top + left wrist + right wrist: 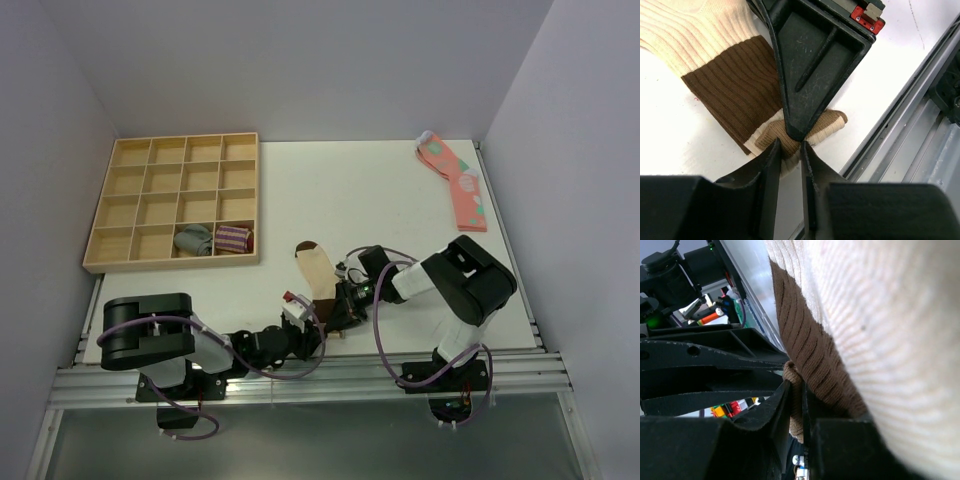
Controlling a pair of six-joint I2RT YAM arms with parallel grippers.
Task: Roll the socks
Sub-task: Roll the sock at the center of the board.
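Observation:
The beige socks (320, 272) lie stacked on the white table, dark toe at the far end and brown cuff toward the near edge. In the left wrist view the brown cuff (730, 95) shows with a small tan fold below it. My left gripper (789, 150) is shut on that fold, and one black finger of the right gripper (810, 75) points down onto the same spot. My right gripper (796, 390) is shut on a tan fold of the cuff (810, 355), with the cream sock body (880, 315) close over the lens. From above, the left gripper (316, 323) and right gripper (332, 311) meet at the cuff end.
A wooden compartment tray (170, 200) at the back left holds a grey rolled sock (193, 240) and a purple-striped roll (233, 238). Pink spotted socks (455, 180) lie at the back right. The metal rail (920, 125) of the near table edge runs just beside the grippers.

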